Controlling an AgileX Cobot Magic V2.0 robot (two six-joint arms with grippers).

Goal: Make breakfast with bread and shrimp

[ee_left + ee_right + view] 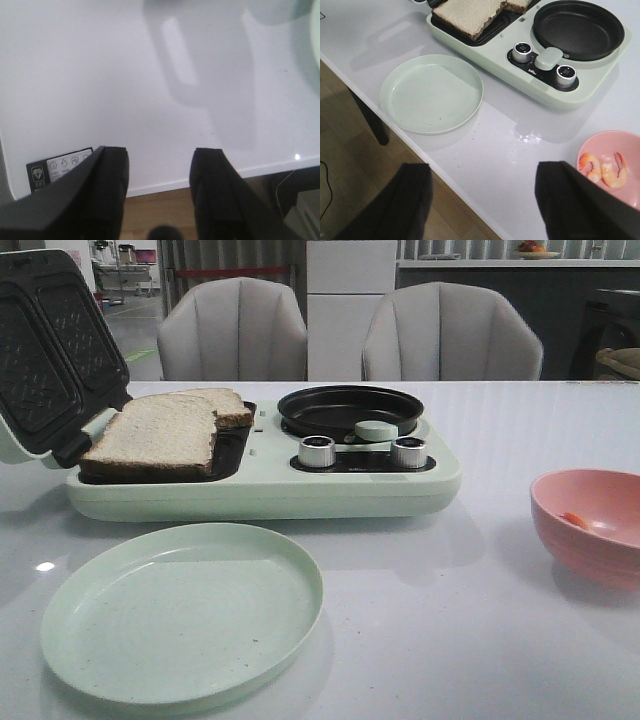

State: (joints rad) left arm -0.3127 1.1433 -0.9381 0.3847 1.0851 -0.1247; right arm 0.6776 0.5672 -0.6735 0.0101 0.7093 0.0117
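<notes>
On the desk (pixel 480 640), a pale green breakfast maker (pixel 265 490) sits with its lid (pixel 45 350) swung open; two bread (pixel 160 435) slices lie in the sandwich tray, overlapping, the nearer one on top. A black pan (pixel 350 408) occupies the maker's right half, empty. Green plate (pixel 182 612) in front of the maker, nothing on it. Pink bowl (pixel 592 522) stands at the right, well apart from the maker; the right wrist view shows the shrimp (pixel 604 170) inside, about three curved pieces lying close together. Right gripper (pixel 485 210): jaws wide, holding nothing, hanging over the near desk edge between plate and bowl. Left gripper (pixel 159 195): about half open and empty, over bare desk near its edge, by a black sticker (pixel 57 167). Key relation: the bowl lies just beside the right gripper's right finger, so the right arm is clearly nearer the shrimp; the pan lies beyond, forward. Judgement: the shrimp are small and curled, so a pick likely needs the gripper brought down into the bowl over a single piece.
</notes>
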